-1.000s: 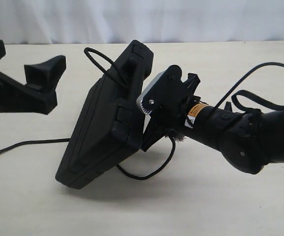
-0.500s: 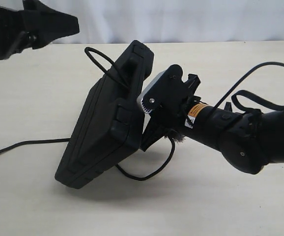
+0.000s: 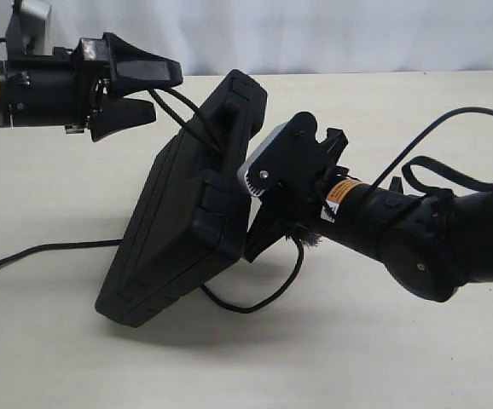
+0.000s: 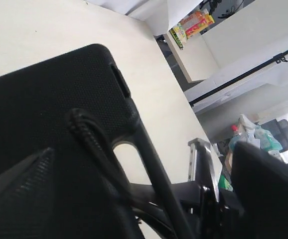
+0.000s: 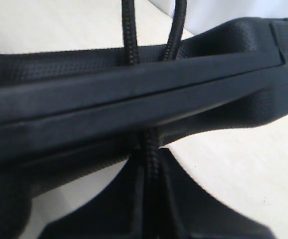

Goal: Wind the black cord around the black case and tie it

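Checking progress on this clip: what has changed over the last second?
The left gripper came down as it swung right. Its open fingers now straddle the black cord where it loops over the top of the black case, not yet closed on it. The right gripper holds the cord at the tilted case as before, and the cord's lower loop and tail are unchanged.

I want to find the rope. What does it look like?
Find the big black case tilted up on the table. The black cord loops over its handle end and under it. Only it is braided and trails off left.
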